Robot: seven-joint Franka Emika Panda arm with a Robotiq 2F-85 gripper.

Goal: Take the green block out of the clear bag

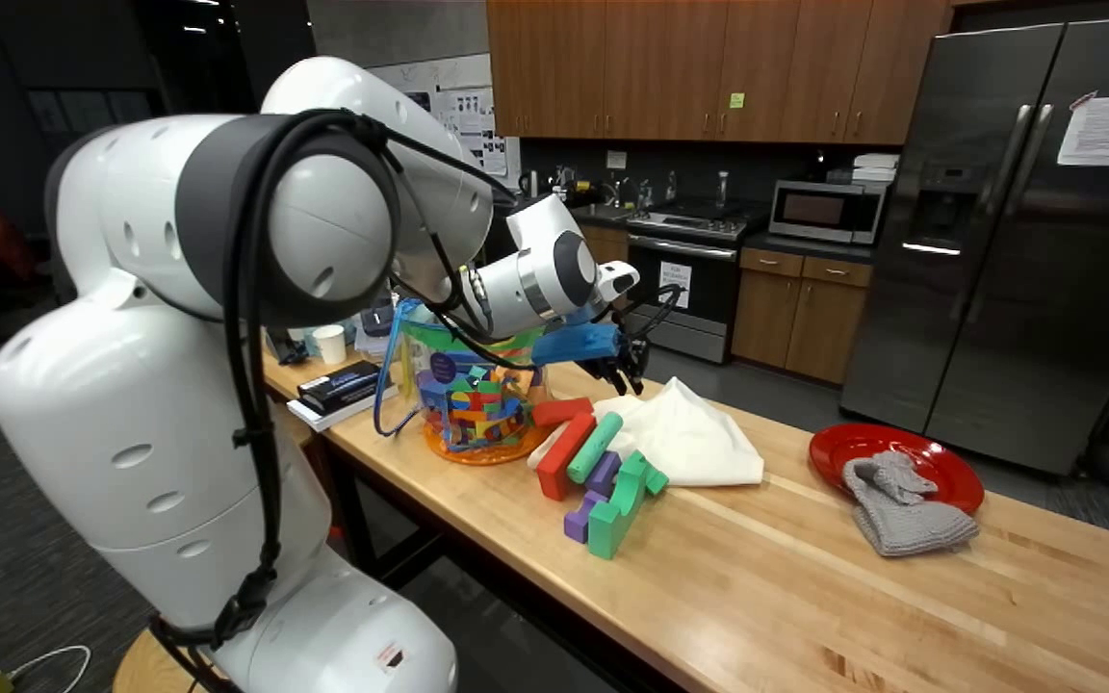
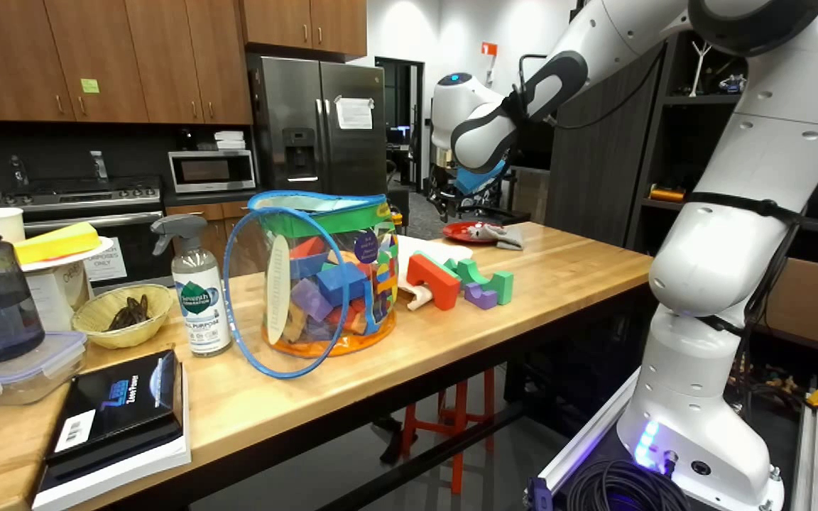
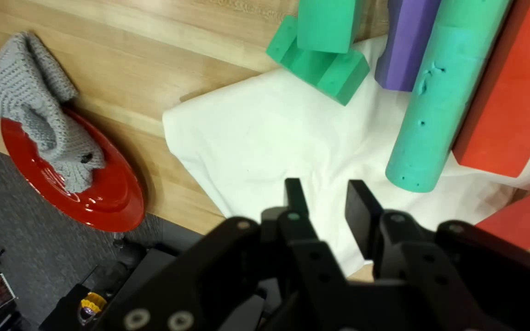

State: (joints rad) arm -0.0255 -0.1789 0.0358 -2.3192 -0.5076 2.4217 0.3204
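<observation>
Clear plastic forms the rounded bag (image 2: 341, 221), standing upright to the left of the pincer (image 3: 324, 195) in both exterior views, with a blue rim, a green band under it, an orange base and a blue hoop (image 2: 281, 375) hanging down its side. Through its wall show jumbled blocks (image 2: 344, 284) in blue, red, purple and orange, with bits of green among them, though the crowded plastic makes it hard to tell whether those are whole blocks. Above a white cloth (image 3: 256, 133), the pincer holds its two fingers (image 3: 361, 211) apart, cloth showing through the gap. Outside the bag, a green cylinder (image 3: 430, 115), pocked with small holes, lies up and to the right of the pincer in the wrist view; a notched green block (image 3: 320, 69) lies straight above the pincer there, just beside a larger green arch (image 1: 624, 496). A purple block (image 3: 405, 46) sits between arch and cylinder, and a long red block (image 3: 509, 101) lies alongside the cylinder, farther right of the pincer. Well off to the pincer's left there, a red plate (image 3: 120, 197) bears part of a grey knitted cloth (image 3: 16, 87).
</observation>
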